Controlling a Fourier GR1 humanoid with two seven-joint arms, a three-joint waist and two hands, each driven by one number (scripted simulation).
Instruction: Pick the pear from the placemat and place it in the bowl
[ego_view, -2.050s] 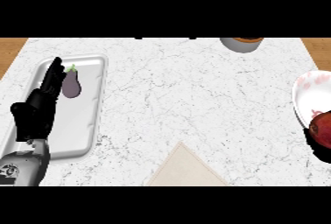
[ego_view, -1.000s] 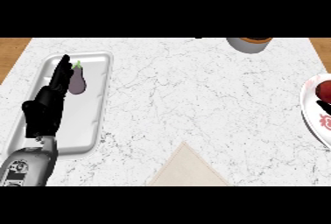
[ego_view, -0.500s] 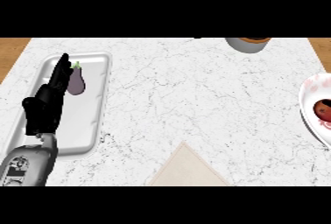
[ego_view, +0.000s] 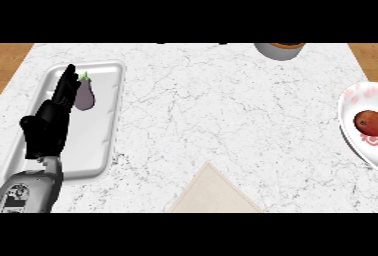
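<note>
Basically the pear (ego_view: 366, 122) sits in the white bowl (ego_view: 351, 131) at the right edge, reddish-brown, clear of the placemat (ego_view: 214, 192). I judge the place step done or nearly so.

Right hand: not in view, so no telling what it's doing. Left hand (ego_view: 48, 125) is open, fingers straight, standing over the tray (ego_view: 103, 145) at the left, resting, fingertips just beside the eggplant (ego_view: 86, 95). It holds nothing.

To finish well: pull the right arm straight back and up from the bowl, no sideways sweep, since the bowl is half off-view and close to the counter (ego_view: 221, 105) edge. Check the pear lies low against the bowl floor, not on the rim. Leave the left hand where it is; no reason to disturb the eggplant.

Count:
- pear: one
- bowl: one
- placemat: one, only a corner showing at the bottom
- tray: one
- eggplant: one
- cup (ego_view: 280, 50) at the top edge: one, partly cut off
- hands visible: one
</note>
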